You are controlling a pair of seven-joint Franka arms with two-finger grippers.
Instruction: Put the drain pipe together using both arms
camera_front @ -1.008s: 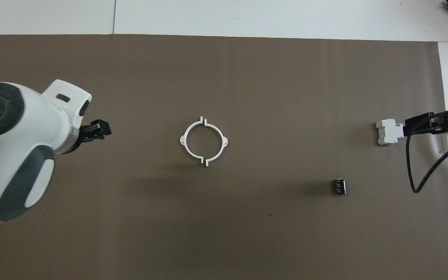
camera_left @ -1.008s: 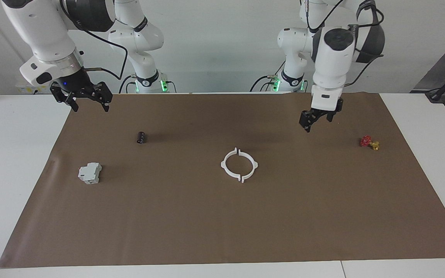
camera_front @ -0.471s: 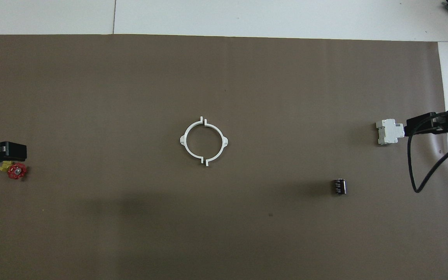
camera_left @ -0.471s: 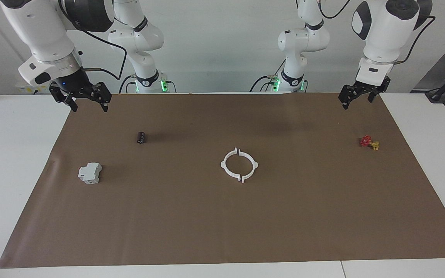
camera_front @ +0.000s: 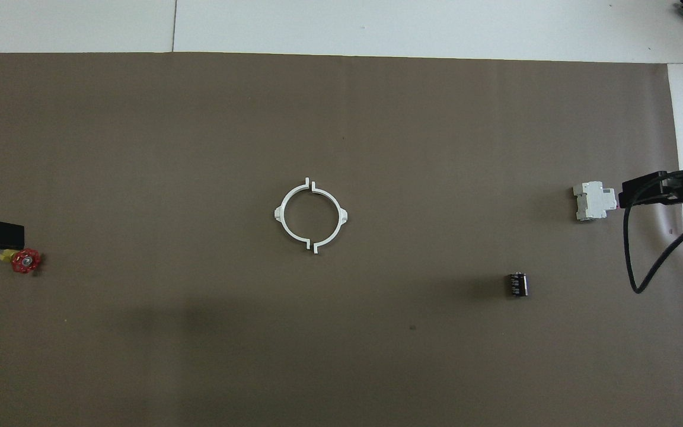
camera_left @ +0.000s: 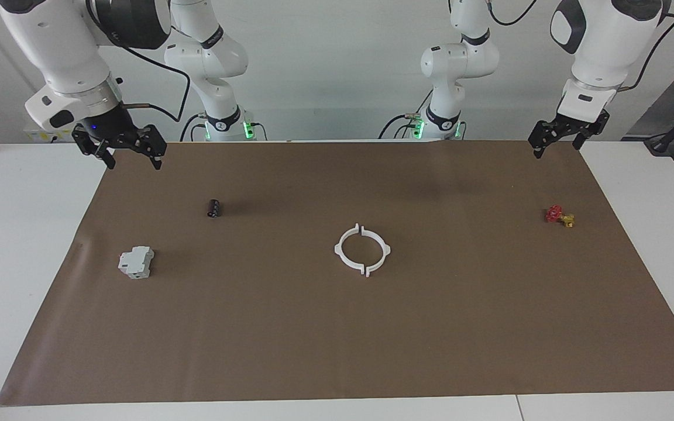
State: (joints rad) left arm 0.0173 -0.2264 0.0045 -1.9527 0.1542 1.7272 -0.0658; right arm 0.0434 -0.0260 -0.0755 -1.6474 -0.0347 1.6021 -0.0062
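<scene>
Both my left gripper (camera_left: 560, 140) and right gripper (camera_left: 121, 149) open, empty; thin white plastic half-ring drain pipe (camera_left: 363, 249) looks light, springy, so I'd pinch each arc mid-span.

My white table (camera_left: 27, 245) carried a brown mat (camera_left: 337, 339) over most of its top. On the mat lay the drain pipe (camera_left: 363, 249) ring near the middle, a grey-white block (camera_left: 136, 262) and a black cylinder (camera_left: 213, 207) toward my right arm's end, and a red-and-yellow valve (camera_left: 559, 215) toward my left arm's end.
</scene>
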